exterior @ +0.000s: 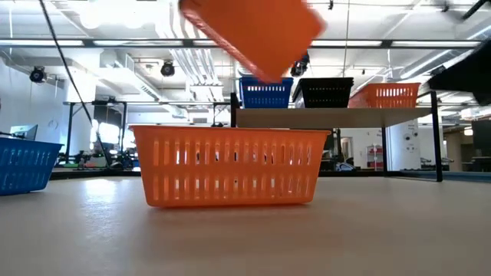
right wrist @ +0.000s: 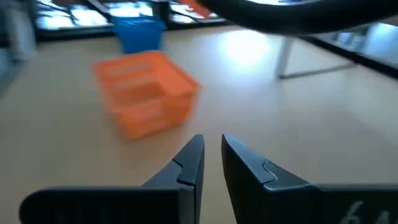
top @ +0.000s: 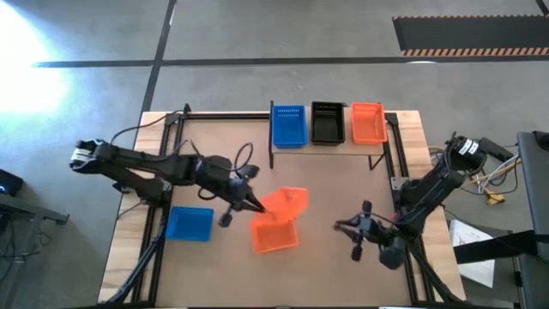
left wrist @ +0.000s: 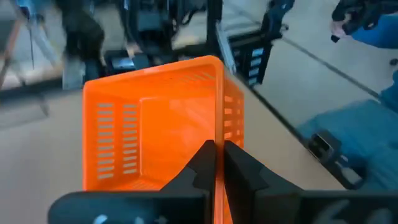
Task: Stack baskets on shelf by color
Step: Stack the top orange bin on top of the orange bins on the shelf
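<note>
A tan table (top: 343, 189) stands on a grey concrete floor, with a narrow light-wood shelf (top: 403, 129) along its far edge. The left hand (top: 255, 204) is clenched on the wall of an orange basket (top: 287, 202), holding it tilted in the air above a second orange basket on the table (top: 274, 233). The right hand (top: 353, 227) moves near the table's right side, grasping nothing, its fingers parted by a narrow gap.

The grip is a thin pinch on one wall, so the lifted basket could swing or slip out on the way to the shelf. It could also catch the shelf edge or knock the orange basket on the shelf (top: 369, 123).

Counted: three orange baskets, two blue ones (blue basket on the shelf (top: 289, 126), blue basket on the table (top: 190, 224)), and one black basket (top: 327, 123).
</note>
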Available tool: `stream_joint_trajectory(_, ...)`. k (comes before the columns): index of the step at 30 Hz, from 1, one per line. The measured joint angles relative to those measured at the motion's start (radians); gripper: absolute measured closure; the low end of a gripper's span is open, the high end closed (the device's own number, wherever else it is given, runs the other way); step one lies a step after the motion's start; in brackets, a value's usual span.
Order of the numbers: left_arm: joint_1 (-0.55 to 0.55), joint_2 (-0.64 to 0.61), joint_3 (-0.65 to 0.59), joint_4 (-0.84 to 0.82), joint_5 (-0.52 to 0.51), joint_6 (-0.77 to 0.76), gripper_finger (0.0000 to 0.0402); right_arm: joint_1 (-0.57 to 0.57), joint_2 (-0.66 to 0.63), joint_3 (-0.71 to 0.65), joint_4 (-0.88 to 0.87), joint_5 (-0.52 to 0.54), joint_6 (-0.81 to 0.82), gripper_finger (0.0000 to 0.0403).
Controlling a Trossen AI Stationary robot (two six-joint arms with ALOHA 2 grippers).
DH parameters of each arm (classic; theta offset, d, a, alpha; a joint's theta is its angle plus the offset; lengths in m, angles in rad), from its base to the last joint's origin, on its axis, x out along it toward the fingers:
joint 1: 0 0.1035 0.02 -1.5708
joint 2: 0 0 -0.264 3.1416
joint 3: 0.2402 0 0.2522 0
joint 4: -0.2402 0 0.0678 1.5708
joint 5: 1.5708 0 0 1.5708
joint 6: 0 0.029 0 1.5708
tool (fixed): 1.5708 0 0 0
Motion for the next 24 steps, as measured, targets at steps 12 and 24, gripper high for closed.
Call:
stream_joint_trajectory(12,0.003,0.536,0.251,0.155,0.037,0.140,0.0401,0.210,-0.038,0.298,-0.574,-0.013,0.364,0.0356)
stream_joint_trajectory(24,0.003,0.830,0.523,0.161,-0.126,0.262,0.0401,0.155,-0.020,0.367,-1.021,-0.213,0.795,0.0355)
